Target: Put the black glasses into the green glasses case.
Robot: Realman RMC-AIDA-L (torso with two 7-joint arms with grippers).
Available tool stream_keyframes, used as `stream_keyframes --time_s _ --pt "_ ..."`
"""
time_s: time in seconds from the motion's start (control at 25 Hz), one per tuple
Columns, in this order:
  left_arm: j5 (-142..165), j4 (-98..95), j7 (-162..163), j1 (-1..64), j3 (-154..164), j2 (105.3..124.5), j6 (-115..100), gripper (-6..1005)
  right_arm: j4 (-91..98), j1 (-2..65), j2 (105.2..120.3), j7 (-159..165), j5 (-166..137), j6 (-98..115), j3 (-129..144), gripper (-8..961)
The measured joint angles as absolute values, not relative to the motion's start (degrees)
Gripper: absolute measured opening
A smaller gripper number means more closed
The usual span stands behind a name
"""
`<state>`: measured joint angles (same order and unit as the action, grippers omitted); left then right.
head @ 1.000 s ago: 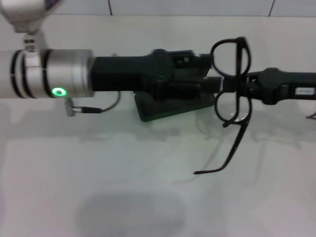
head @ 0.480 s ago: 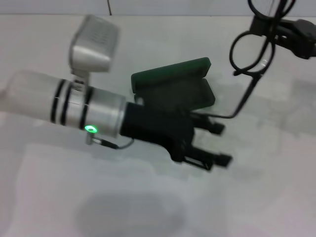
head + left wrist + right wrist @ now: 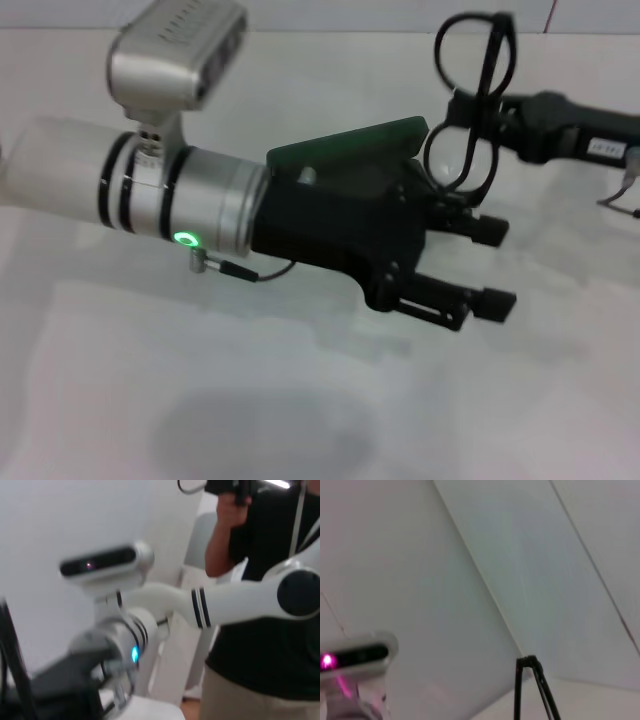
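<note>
Since half a second ago the right gripper [image 3: 478, 100] has come back down and inward, so the black glasses [image 3: 470, 110] now hang right by the left gripper's upper finger instead of up at the frame corner; the left arm has shifted only a little, its fingers now reaching further past the case.

Head view: right gripper clamped on the glasses at the frame, lenses stacked one above the other, glasses in the air. Left gripper [image 3: 478, 268] spread wide, holding nothing, both fingers pointing toward the right arm. Green glasses case [image 3: 350, 145] open on the white table [image 3: 300, 400], lid up, mostly hidden behind the left gripper's body; glasses not in it.

Left wrist view: right arm with its wrist camera, a person standing behind; own fingers not visible.

Right wrist view: black temple arms of the glasses against a white wall.
</note>
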<state>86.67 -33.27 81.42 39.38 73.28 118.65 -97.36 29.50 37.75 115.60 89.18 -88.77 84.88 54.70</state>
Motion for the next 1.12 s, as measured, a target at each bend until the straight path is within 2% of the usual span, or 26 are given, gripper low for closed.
stream_keyframes --time_s 0.16,0.48,1.12 --pt "83.7 -33.3 81.4 38.0 73.0 117.74 -97.6 797 28.5 37.8 115.60 89.1 -88.8 84.3 56.9 109" --pt "83.5 -32.8 81.0 36.0 69.0 117.08 -97.6 797 28.2 38.0 115.48 89.2 -88.8 86.4 61.9 109" --pt "83.6 -32.6 80.5 35.3 69.1 117.14 -97.6 796 28.2 38.2 115.16 89.2 -88.9 87.4 63.9 110"
